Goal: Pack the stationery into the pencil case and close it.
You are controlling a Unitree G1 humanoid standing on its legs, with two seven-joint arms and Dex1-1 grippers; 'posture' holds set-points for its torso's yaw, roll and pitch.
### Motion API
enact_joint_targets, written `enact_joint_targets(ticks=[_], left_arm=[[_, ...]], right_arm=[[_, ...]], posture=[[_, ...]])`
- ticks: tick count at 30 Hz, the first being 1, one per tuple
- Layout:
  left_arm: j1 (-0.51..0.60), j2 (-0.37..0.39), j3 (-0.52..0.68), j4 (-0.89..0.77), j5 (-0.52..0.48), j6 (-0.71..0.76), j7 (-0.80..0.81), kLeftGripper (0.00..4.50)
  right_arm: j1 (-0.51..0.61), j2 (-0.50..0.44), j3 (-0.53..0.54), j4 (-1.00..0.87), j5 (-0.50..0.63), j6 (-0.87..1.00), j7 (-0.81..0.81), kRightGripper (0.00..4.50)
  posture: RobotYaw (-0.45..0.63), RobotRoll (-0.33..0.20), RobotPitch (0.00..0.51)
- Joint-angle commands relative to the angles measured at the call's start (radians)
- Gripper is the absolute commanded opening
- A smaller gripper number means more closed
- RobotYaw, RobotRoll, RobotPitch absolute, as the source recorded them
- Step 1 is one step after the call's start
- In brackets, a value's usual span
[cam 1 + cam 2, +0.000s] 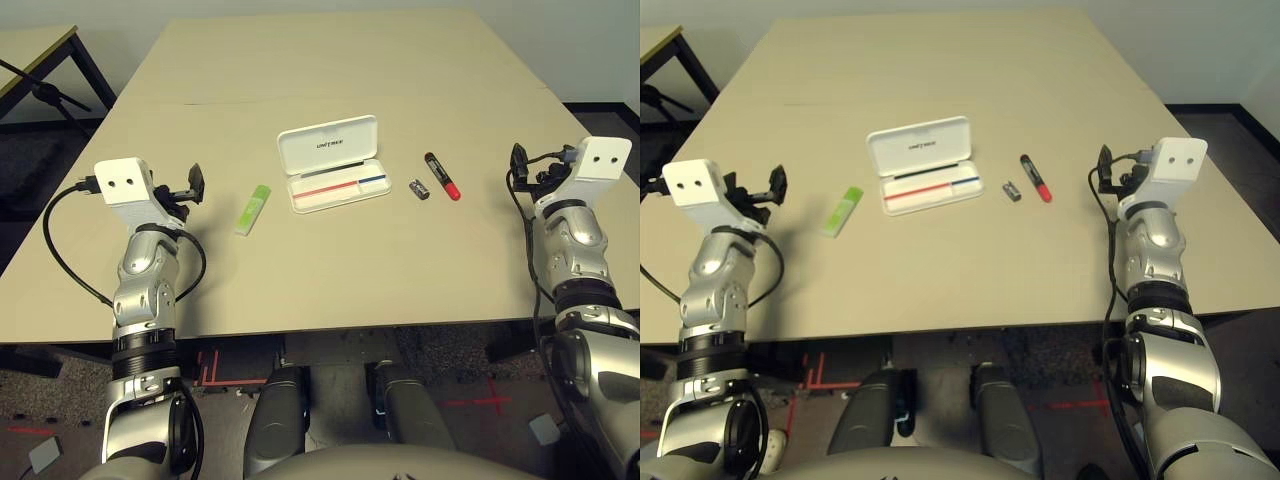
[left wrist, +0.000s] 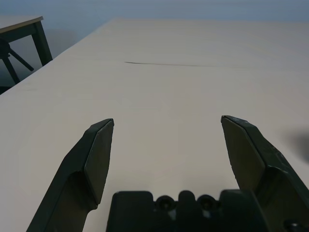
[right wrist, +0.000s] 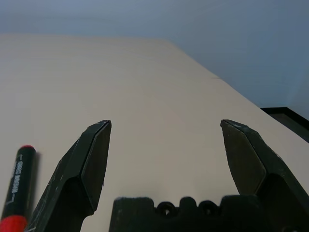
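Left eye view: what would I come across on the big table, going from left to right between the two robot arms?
Green-and-white stick → open white UNITREE pencil case → small dark metallic piece → black marker with a red end.

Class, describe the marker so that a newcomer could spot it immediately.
On the table, find the open white pencil case. To its right, past a small dark piece, lies the marker. Unlike that stubby neighbour, it is long, black and bright red at its near end.
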Motion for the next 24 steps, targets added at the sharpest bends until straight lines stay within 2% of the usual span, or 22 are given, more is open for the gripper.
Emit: enact_joint_targets(ticks=[1,7,13,16,20,24], left_arm=[[0.012,0.005,-0.003,0.005,0.005,0.009,-0.006,4.46],[-0.013,0.040,-0.007,0.033,0.006,-0.005,-0.048,4.46],[-0.045,0.110,-0.078,0.015,-0.039,0.000,-0.272,4.46],[-0.045,0.138,-0.145,0.001,-0.053,0.019,-0.410,4.46],[-0.087,0.136,-0.213,-0.002,-0.109,0.086,-0.566,4.46],[-0.139,0.156,-0.309,0.033,-0.077,0.091,-0.701,4.46]], right_arm=[[0.020,-0.003,-0.011,-0.007,0.006,-0.006,-0.001,4.50],[0.035,0.008,-0.006,-0.046,0.008,-0.001,0.000,4.50],[0.051,0.007,0.004,-0.083,0.025,0.034,0.062,4.50],[0.068,0.004,0.028,-0.135,0.045,0.087,0.169,4.50],[0.090,-0.030,0.091,-0.232,0.068,0.181,0.388,4.50],[0.100,-0.096,0.162,-0.311,0.068,0.256,0.596,4.50]], posture=[[-0.02,0.000,0.120],[-0.04,0.000,0.110],[-0.04,0.000,0.098],[-0.05,0.000,0.105],[-0.05,0.000,0.114],[-0.06,0.000,0.120]])
